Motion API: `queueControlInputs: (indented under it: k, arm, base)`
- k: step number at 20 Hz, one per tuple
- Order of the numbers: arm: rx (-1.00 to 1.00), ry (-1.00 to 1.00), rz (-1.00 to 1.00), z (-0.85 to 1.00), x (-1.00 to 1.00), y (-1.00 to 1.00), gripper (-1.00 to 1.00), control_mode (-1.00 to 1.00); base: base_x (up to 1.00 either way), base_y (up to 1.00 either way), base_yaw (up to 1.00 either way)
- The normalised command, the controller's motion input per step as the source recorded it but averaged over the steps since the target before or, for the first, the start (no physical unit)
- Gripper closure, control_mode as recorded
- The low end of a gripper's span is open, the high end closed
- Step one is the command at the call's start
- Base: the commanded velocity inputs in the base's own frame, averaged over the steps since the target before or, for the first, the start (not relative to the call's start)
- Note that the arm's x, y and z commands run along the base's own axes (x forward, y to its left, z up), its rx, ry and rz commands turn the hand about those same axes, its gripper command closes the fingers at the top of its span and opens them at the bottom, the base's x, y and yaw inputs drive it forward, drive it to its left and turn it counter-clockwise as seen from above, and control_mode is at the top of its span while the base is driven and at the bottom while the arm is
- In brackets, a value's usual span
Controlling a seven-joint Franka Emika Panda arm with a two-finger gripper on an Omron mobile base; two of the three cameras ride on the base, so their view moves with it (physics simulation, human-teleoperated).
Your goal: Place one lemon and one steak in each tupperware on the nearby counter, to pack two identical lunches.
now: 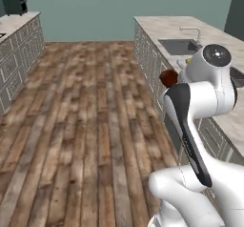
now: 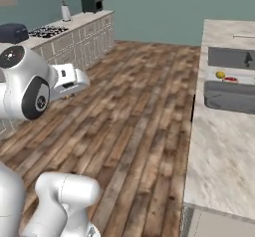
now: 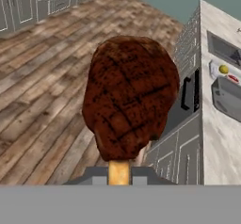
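One steak point(image 3: 129, 96), the darker brown-red one, is being carried clamped between the fingers of the gripper point(image 3: 118, 171), standing on edge above them and hanging over the wooden floor point(image 1: 86, 126), short of the counter point(image 2: 224, 151). From the left base camera it is peeking out as a dark red lump beside the arm's upper joint.

Both trays are sitting on that counter beside the sink point(image 2: 230, 58): the light grey tray point(image 2: 221, 72) is already holding a lemon point(image 2: 220, 74) and what looks like a red steak point(image 2: 230, 79), while the dark grey tray point(image 2: 229, 97) just in front of it is looking empty from here, though its floor is partly hidden by its wall.

Risks from here, as I judge them: the meat is being pinched only at its lower edge, so a quick swing could be shaking it loose onto the floor. Lowering into the nearer-filled light tray instead of the dark one would be doubling up one lunch. Coming in low could be knocking the steak against the tray wall.
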Motion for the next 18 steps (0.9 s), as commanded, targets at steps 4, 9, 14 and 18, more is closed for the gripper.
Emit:
queueControlInputs:
  k: [4,9,14,18]
  arm:
    - [0.0,0.0,0.0,0.0,0.0,0.0,1.0,1.0]
    - [0.0,0.0,0.0,0.0,0.0,0.0,1.0,1.0]
    - [0.0,0.0,0.0,0.0,0.0,0.0,1.0,1.0]
    - [0.0,0.0,0.0,0.0,0.0,0.0,1.0,1.0]
  base:
    - [0.38,0.56,-0.49]
    - [0.46,0.57,-0.49]
    - [0.51,0.56,-0.48]
    - [0.53,0.57,-0.48]
